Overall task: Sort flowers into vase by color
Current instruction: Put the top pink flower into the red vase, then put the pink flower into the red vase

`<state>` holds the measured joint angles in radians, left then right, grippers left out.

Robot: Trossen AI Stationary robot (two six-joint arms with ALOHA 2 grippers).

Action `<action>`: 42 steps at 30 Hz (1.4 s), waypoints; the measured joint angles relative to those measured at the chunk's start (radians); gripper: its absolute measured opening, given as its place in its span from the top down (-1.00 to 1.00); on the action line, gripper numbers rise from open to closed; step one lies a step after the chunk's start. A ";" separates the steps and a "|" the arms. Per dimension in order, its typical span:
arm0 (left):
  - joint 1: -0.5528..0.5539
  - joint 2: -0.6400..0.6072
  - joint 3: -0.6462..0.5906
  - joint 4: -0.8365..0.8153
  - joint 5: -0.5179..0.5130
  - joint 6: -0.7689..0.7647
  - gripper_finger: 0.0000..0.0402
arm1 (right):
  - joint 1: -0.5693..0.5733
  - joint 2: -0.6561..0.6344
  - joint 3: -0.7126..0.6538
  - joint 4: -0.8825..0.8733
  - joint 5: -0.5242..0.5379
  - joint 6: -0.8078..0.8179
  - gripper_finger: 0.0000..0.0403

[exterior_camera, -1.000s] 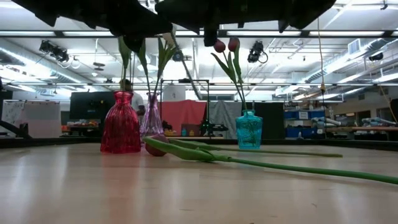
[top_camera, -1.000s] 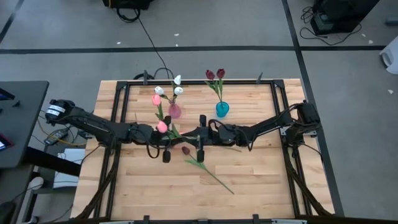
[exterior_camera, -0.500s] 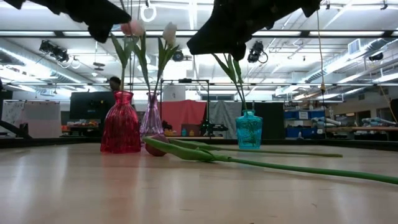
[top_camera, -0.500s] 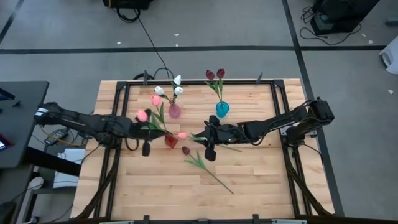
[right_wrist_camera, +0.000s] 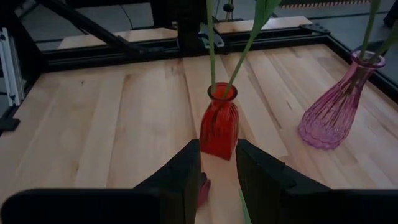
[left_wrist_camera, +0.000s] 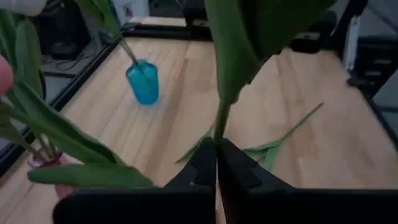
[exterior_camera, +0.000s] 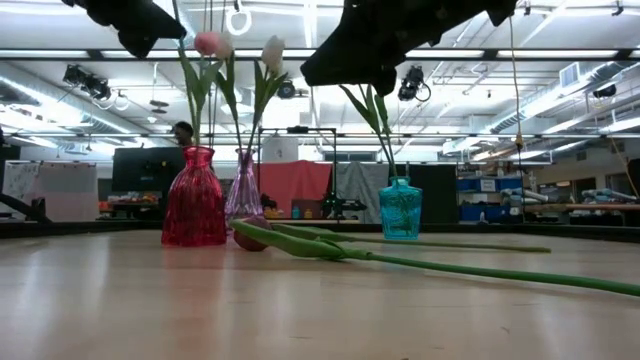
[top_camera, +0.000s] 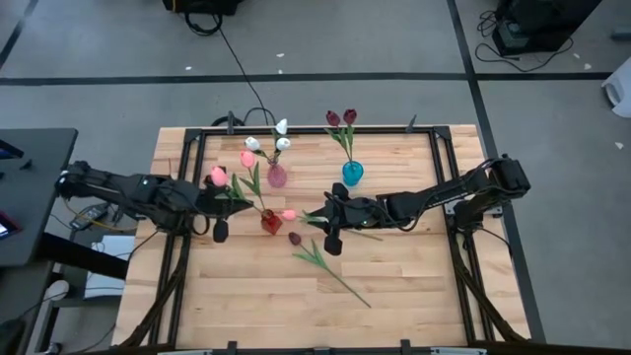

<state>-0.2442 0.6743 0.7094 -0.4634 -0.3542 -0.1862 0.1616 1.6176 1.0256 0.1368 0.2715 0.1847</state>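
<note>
My left gripper point(top_camera: 240, 200) point(left_wrist_camera: 216, 144) hangs high above the table's left half, shut on a pink tulip point(top_camera: 218, 177) point(exterior_camera: 207, 42). That tulip's stem runs down into the red vase point(top_camera: 271, 223) point(exterior_camera: 195, 200), which holds a second stem. My right gripper point(top_camera: 317, 218) point(right_wrist_camera: 217, 146) is open just right of the red vase and touches nothing. The purple vase point(top_camera: 277, 176) holds white tulips. The blue vase point(top_camera: 352, 174) holds two maroon ones. A maroon tulip point(top_camera: 294, 239) lies flat on the table. A pink head point(top_camera: 288, 214) shows beside the red vase. My left gripper pinches the pink tulip's green stem point(left_wrist_camera: 219, 124) between its two fingertips, on the upper part below the head. The fingers come about level from the table's left and lie across the stem. The tulip leans toward the left, its lower end in the red vase's mouth point(right_wrist_camera: 221, 92).
A long stem and leaves point(exterior_camera: 450, 266) trail across the table's middle toward the near right. The three vases stand close together in the far middle. A black frame rail point(top_camera: 296, 129) runs around the table. Bare wood point(top_camera: 424, 286) lies near and right.
My left gripper has moved toward the table's left edge with the pink tulip; its head has swung left and now leans out to the left of the red vase. My right gripper drew back a little toward the right, then stayed still.
</note>
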 joint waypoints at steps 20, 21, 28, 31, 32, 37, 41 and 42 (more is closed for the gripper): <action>-0.005 0.216 0.000 -0.049 -0.099 -0.046 0.49 | 0.006 0.000 0.000 -0.005 -0.003 0.007 0.44; -0.005 0.214 0.000 -0.065 -0.098 -0.056 0.45 | 0.006 0.000 0.000 -0.006 -0.003 0.007 0.44; -0.008 0.164 -0.001 -0.176 0.008 -0.176 0.36 | 0.006 0.000 0.000 -0.044 -0.003 0.028 0.44; -0.034 0.149 -0.001 -0.181 0.059 -0.212 0.36 | 0.006 0.000 0.000 -0.094 -0.003 0.057 0.44; -0.053 0.149 -0.001 -0.179 0.060 -0.217 0.36 | 0.006 0.000 0.000 -0.119 -0.002 0.065 0.44; -0.170 0.156 -0.047 -0.059 0.000 -0.217 0.36 | 0.006 0.001 0.000 -0.231 0.050 0.116 0.44; -0.237 0.156 -0.105 0.053 -0.040 -0.214 0.36 | 0.006 0.001 -0.018 -0.244 0.079 0.135 0.44; -0.247 0.156 -0.117 0.067 -0.047 -0.214 0.36 | 0.006 0.001 -0.025 -0.238 0.079 0.138 0.44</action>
<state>-0.4917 0.8303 0.5927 -0.3965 -0.4015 -0.3999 0.1677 1.6185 1.0001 -0.1016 0.3503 0.3224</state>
